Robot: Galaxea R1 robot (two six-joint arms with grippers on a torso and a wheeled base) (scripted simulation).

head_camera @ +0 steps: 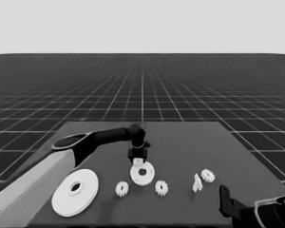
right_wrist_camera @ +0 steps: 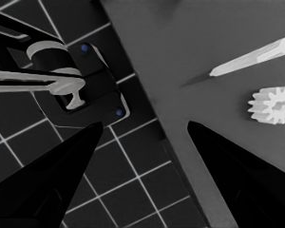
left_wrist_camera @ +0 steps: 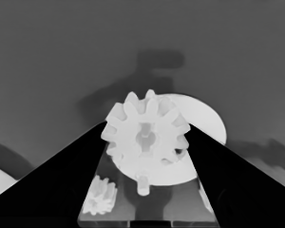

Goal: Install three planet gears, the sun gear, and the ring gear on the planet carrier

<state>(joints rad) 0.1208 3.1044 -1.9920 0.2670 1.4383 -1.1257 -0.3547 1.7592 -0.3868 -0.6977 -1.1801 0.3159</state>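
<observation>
My left gripper (head_camera: 138, 159) hangs just above the far edge of the smaller round part (head_camera: 143, 174), shut on a small toothed gear (left_wrist_camera: 147, 137). Behind that gear, the left wrist view shows the smaller round part (left_wrist_camera: 206, 118). Two more gears (head_camera: 122, 189) (head_camera: 161, 188) lie on the table in front of the smaller round part, to its left and right. The larger round part (head_camera: 75, 191) lies flat at the front left. A further gear (head_camera: 208, 175) sits right of centre. My right gripper (head_camera: 224, 194) waits, open, at the lower right corner.
A thin white piece (head_camera: 197, 183) lies just left of the right-hand gear; the right wrist view shows this piece (right_wrist_camera: 251, 57) and that gear (right_wrist_camera: 273, 104) in from the table's edge. Dark machinery with blue lights (right_wrist_camera: 85, 90) stands past the table's edge.
</observation>
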